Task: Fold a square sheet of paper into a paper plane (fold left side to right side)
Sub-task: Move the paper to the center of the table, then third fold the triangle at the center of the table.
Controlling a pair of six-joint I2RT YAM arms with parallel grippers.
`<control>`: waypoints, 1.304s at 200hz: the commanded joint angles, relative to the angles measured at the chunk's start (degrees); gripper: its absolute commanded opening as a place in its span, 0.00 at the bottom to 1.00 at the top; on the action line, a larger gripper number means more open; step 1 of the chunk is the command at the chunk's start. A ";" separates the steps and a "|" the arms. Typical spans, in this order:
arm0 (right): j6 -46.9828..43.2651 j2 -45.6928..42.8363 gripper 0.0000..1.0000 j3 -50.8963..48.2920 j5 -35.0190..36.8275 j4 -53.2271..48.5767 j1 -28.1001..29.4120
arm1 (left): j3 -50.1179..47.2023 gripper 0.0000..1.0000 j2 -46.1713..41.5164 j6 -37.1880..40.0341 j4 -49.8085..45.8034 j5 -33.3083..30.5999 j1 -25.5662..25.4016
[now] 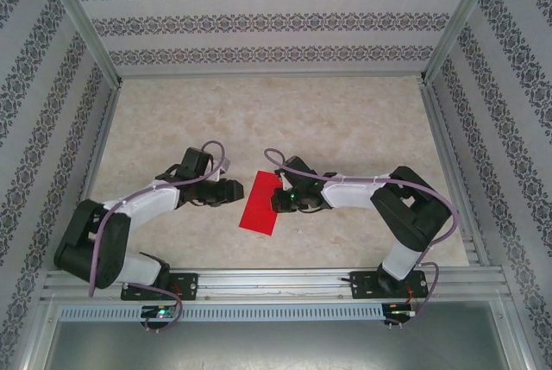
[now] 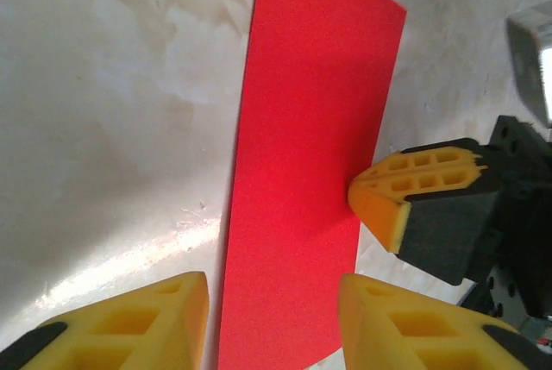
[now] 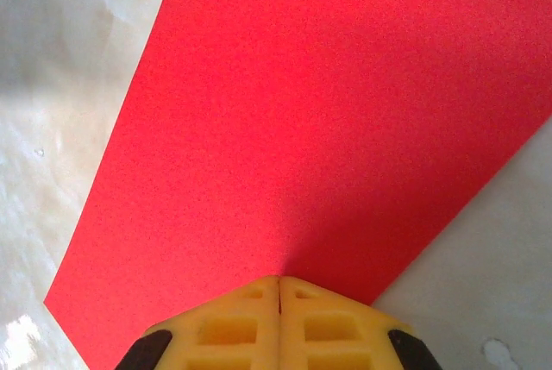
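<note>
— Since you stand nearer than I do, where is the red sheet of paper [image 1: 261,202]?
— Flat on the table [image 1: 345,120], about the middle, between the two arms. It shows as a long narrow rectangle rather than a square. Its long sides run away from the bases, with the far end leaning a little to the right.
— And the right gripper [image 1: 280,200]?
— Right against the paper's right long edge. Its yellow fingers [image 3: 228,322] are pressed tight together, with only a thin seam between them. From the right wrist, the closed tip sits over the red surface [image 3: 328,128] close to that edge. The left wrist camera shows the same tip [image 2: 379,202] touching the edge of the sheet [image 2: 302,172]. Whether it bears down on the paper or nips it, I cannot tell.
— What about the left gripper [image 1: 231,191]?
— Just beside the paper's left long edge, low over the table. Its fingers [image 2: 164,318] stand apart, roughly the width of the strip. In its own camera the near end of the sheet lies in the gap [image 2: 274,310]. They hold nothing that I can see.
— Anything else around?
— Pale marbled tabletop under it all, and patterned walls [image 1: 259,21] on three sides.
</note>
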 commanded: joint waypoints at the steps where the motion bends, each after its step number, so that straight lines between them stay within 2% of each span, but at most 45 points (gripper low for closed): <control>1: -3.46 0.07 0.00 -0.32 -1.71 -4.02 -0.06 | 1.59 0.40 3.26 -0.86 2.24 4.02 -1.33; 115: -3.72 0.61 0.00 0.00 -1.61 -3.86 0.00 | 3.88 0.34 11.59 -0.55 3.20 3.97 -3.85; 261: -3.52 1.21 0.00 0.12 -1.81 -2.97 -0.04 | 3.36 0.32 12.16 -3.82 7.65 4.64 -4.54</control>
